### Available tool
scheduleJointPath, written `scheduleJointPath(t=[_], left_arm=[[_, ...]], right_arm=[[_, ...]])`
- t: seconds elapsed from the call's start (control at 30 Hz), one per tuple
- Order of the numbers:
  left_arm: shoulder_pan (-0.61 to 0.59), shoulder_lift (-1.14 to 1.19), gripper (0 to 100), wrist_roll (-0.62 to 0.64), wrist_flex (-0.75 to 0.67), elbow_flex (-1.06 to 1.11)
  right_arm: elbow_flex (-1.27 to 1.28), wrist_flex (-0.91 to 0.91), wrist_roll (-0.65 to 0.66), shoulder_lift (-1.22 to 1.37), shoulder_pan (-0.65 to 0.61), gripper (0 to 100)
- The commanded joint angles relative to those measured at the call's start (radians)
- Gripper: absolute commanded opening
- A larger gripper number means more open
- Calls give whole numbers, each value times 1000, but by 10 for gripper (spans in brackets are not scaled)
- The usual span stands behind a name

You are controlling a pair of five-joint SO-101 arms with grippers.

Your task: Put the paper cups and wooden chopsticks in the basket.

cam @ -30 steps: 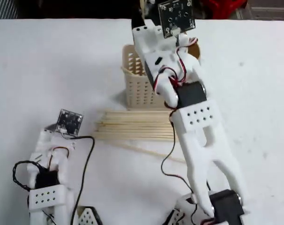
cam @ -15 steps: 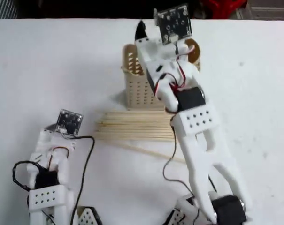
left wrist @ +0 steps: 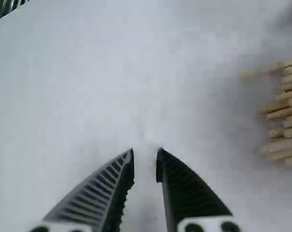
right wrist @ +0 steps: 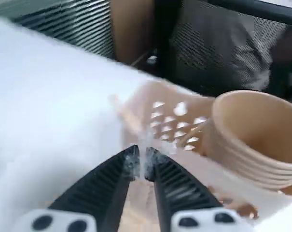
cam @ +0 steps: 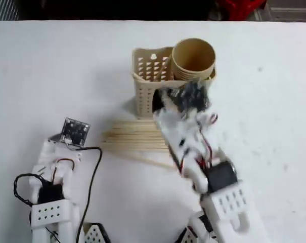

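A stack of paper cups (cam: 193,58) stands upright in the right end of the cream basket (cam: 150,83). The wooden chopsticks (cam: 132,137) lie in a flat bundle on the table just in front of the basket. My right gripper (right wrist: 141,162) is shut and holds nothing; it hovers close before the basket's (right wrist: 158,113) front wall, with the cups (right wrist: 257,137) beside it. In the high view it (cam: 160,106) is above the far end of the bundle. My left gripper (left wrist: 145,154) is slightly open over bare table, and the chopstick ends (left wrist: 283,121) lie off to one side.
One loose chopstick (cam: 153,161) lies slanted in front of the bundle. My left arm (cam: 54,172) rests at the near left with its cable looping beside it. White table stretches wide to the left and right of the basket.
My right arm has drawn back from over the basket toward the near side, uncovering the cups standing inside it. The left arm has not moved.
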Motion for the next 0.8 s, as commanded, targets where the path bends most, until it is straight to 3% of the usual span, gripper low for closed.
scheduleJointPath(t=[0.0, 0.27, 0.37, 0.5, 0.77], left_arm=[[33, -15, 96, -6, 3, -3], [33, -15, 95, -6, 3, -3], [33, -15, 95, -6, 3, -3], [33, -15, 95, -6, 3, -3], [33, -15, 95, -6, 3, -3]], right_arm=[[5, 176, 178, -7, -105, 32], [0, 239, 387, 364, -203, 33], [-2, 231, 457, 512, -245, 77], [-2, 185, 509, 684, -266, 156], [-2, 61, 534, 865, -263, 139]])
